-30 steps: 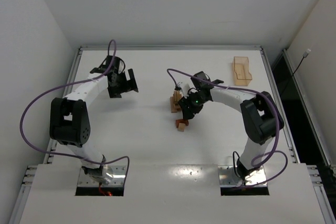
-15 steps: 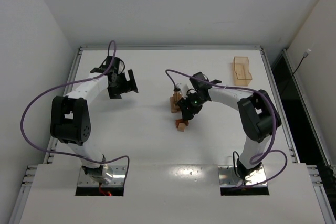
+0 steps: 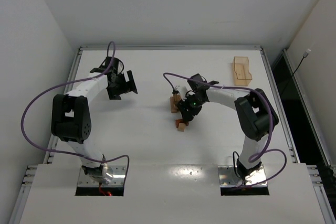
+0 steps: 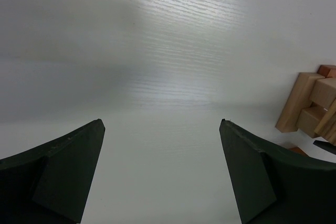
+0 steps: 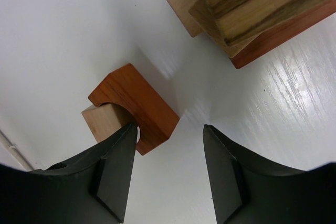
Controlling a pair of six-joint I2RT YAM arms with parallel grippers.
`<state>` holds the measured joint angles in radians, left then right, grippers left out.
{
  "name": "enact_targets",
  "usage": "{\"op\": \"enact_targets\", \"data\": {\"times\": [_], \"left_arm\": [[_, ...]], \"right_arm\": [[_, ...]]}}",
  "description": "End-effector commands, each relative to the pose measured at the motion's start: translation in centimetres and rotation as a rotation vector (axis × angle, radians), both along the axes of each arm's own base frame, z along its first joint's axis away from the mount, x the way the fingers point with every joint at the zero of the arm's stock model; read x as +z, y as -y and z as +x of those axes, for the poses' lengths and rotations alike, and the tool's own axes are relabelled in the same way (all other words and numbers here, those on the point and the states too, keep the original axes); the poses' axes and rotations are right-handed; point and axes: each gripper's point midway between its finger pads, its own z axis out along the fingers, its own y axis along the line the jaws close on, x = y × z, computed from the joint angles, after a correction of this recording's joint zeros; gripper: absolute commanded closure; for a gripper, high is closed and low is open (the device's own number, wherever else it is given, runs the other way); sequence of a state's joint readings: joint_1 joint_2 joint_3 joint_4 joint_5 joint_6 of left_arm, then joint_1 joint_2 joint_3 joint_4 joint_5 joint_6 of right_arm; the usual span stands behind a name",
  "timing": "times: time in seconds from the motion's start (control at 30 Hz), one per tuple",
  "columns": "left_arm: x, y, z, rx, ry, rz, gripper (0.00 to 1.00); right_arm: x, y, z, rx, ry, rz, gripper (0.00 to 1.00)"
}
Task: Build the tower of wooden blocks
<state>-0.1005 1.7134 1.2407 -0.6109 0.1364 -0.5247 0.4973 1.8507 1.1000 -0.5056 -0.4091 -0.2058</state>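
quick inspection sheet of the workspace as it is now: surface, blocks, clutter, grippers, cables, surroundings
surface: white table, no spills or marks seen
job's things: part-built tower of tan and reddish-brown blocks near the table's middle; reddish-brown arch lying loose beside it, tan cube against its cut-out side
clutter: translucent tan tray at the far right of the table
grippers: left gripper open over bare table, away from the blocks; right gripper open just over the arch, holding nothing
cables: purple cables loop free off both arms, none on the blocks
surroundings: white walls, metal rail round the table
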Motion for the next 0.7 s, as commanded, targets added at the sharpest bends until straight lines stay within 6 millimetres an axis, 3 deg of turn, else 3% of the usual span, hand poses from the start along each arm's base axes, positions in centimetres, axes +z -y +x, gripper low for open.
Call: {"op": "enact_targets", "data": {"times": [0.0, 0.37, 0.43, 0.57, 0.67], "left_arm": [[1.3, -0.1, 1.4, 0.012, 0.047, -0.024, 0.10], [1.3, -0.4, 1.5, 0.029, 0.045, -0.028, 0.10], [1.3, -0.4, 1.5, 0.029, 0.045, -0.028, 0.10], [1.3, -0.4, 1.5, 0.029, 0.045, -0.028, 0.10], [1.0, -0.4, 1.3, 0.037, 0.034, -0.032, 0.10]], "right_arm": [[1.1, -1.3, 1.4, 0.046, 0.074, 0.026, 0.50], [0.5, -1.7, 0.3, 0.072, 0.066, 0.002, 0.57], [0.2, -1.5, 0.2, 0.069, 0.069, -0.006, 0.63], [0.2, -1.2, 0.2, 0.074, 0.078, -0.015, 0.84], [0.4, -1.1, -0.1, 0.073, 0.086, -0.010, 0.94]]}}
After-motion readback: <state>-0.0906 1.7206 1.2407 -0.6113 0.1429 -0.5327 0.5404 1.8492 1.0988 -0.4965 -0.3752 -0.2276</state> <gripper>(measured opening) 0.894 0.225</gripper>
